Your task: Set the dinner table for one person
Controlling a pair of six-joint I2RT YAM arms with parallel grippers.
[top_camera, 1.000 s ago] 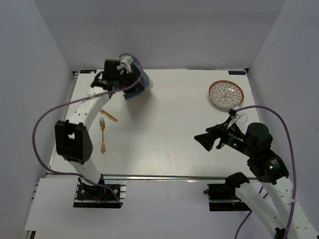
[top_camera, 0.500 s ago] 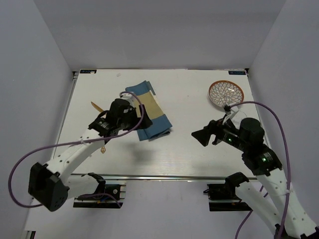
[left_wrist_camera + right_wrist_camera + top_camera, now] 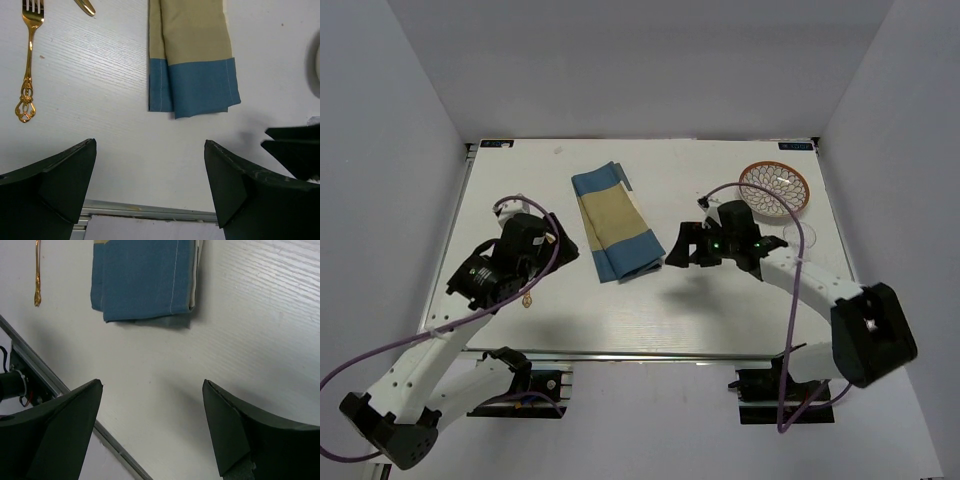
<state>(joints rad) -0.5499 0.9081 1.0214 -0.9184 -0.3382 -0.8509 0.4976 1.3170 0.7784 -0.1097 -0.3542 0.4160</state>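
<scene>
White counter [image 3: 720, 300] fills the enclosure floor, under both arms. Striped placemat [image 3: 617, 222] lies folded, left of centre, blue end nearest the arms. Left fingers [image 3: 65, 175] spread wide, nothing between them, above bare counter near the front edge. Right fingers [image 3: 230, 425] equally wide and empty, just beside the placemat's blue end. Gold fork [image 3: 27, 60] left of the placemat. Patterned plate [image 3: 774, 187] far right. Faint clear item [image 3: 798, 236] by the right arm, possibly a glass.
</scene>
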